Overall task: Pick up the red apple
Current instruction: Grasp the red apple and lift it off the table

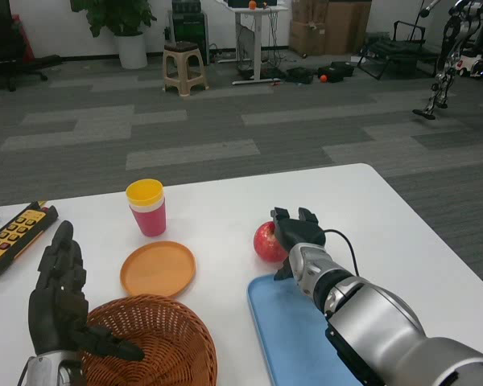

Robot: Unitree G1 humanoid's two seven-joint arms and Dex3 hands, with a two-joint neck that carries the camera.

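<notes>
**Right hand at the apple, grasp not yet made**

The right hand (296, 232) sits just beside the red apple (267, 242), touching or nearly touching its right side, fingers raised and apart rather than wrapped around the fruit. From this angle I cannot tell whether any finger actually presses the skin. The apple rests on the white desk (386, 217), just beyond the far edge of the blue tray (286, 338) and toward the desk's right half. The step in hand looks like the approach. Next, the fingers likely need to curl round the apple before any lift. The left hand (60, 293) waits, fingers spread, at the near left edge, over the wicker basket (169, 338).
</notes>
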